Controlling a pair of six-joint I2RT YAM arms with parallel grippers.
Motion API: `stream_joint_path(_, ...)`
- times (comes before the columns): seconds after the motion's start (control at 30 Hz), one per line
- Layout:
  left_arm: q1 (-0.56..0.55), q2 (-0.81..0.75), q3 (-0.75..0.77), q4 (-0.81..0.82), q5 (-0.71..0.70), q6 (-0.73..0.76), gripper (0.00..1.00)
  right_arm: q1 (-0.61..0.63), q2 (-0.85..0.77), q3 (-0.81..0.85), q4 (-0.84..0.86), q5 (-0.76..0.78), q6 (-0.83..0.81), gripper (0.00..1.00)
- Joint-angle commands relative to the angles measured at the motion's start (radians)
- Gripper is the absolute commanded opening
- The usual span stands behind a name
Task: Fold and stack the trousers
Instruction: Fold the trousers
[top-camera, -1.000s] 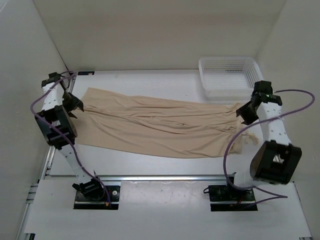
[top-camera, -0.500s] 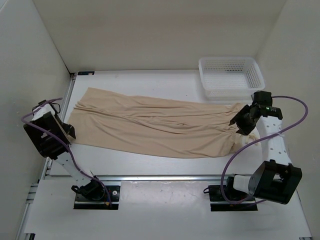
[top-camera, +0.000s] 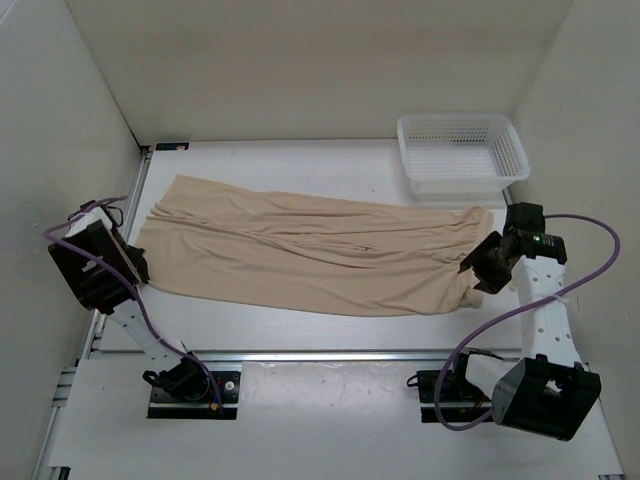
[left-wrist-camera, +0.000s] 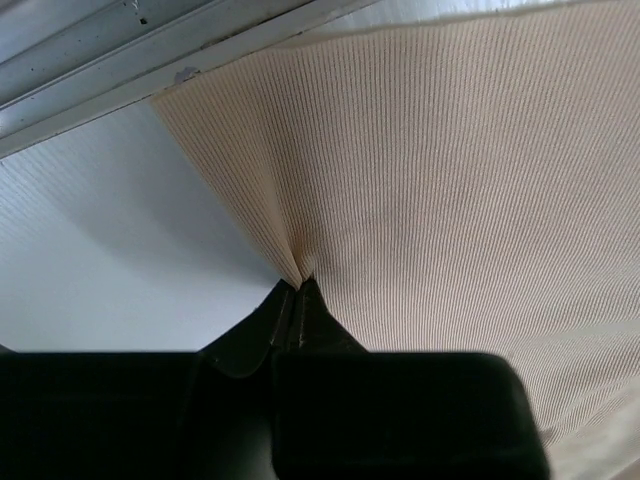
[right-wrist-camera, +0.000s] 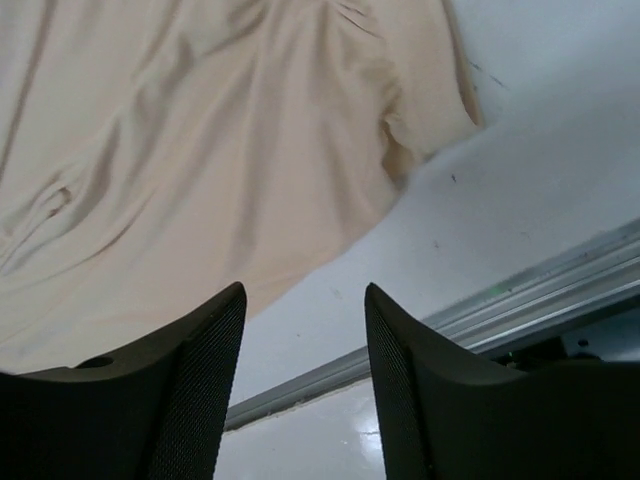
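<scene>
The beige trousers lie spread lengthwise across the white table, wrinkled, one end at the left and the other at the right. My left gripper is at the near left corner of the cloth, and in the left wrist view its jaws are shut, pinching a fold of the ribbed fabric. My right gripper hovers at the near right corner of the trousers. Its fingers stand open with only bare table between them.
A white mesh basket stands at the back right of the table, just beyond the trousers' right end. A metal rail runs along the table's near edge. White walls close in on the left, back and right.
My left gripper came down from partway along the left end to the near left corner and shut on the cloth. The right gripper moved nearer along the right end and opened wider.
</scene>
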Motion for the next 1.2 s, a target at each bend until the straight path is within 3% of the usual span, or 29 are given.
stream_joint_path(0.0,-0.019,-0.080,0.005,0.027,0.028,0.002,0.10,-0.016,-0.015,-0.080,-0.088,0.048,0.070,0.55)
stream_joint_path(0.13,-0.110,-0.211,-0.021,0.036,0.029,0.002,0.10,-0.027,-0.077,-0.167,-0.088,0.036,0.188,0.51)
stream_joint_path(0.23,-0.110,-0.237,-0.007,0.036,0.040,0.002,0.10,-0.027,-0.089,-0.205,-0.056,0.054,0.236,0.48)
stream_joint_path(0.53,-0.174,-0.294,-0.007,0.036,0.052,-0.025,0.10,-0.027,0.151,-0.228,0.132,0.132,0.255,0.45)
stream_joint_path(0.67,-0.174,-0.285,0.002,0.036,0.052,-0.025,0.10,-0.027,0.236,-0.191,0.183,0.207,0.244,0.52)
stream_joint_path(0.87,-0.194,-0.275,0.002,0.036,0.045,-0.025,0.10,-0.027,0.331,-0.115,0.214,0.240,0.244,0.52)
stream_joint_path(1.17,-0.194,-0.317,0.045,-0.005,0.025,-0.045,0.10,-0.009,0.406,-0.053,0.214,0.263,0.244,0.23)
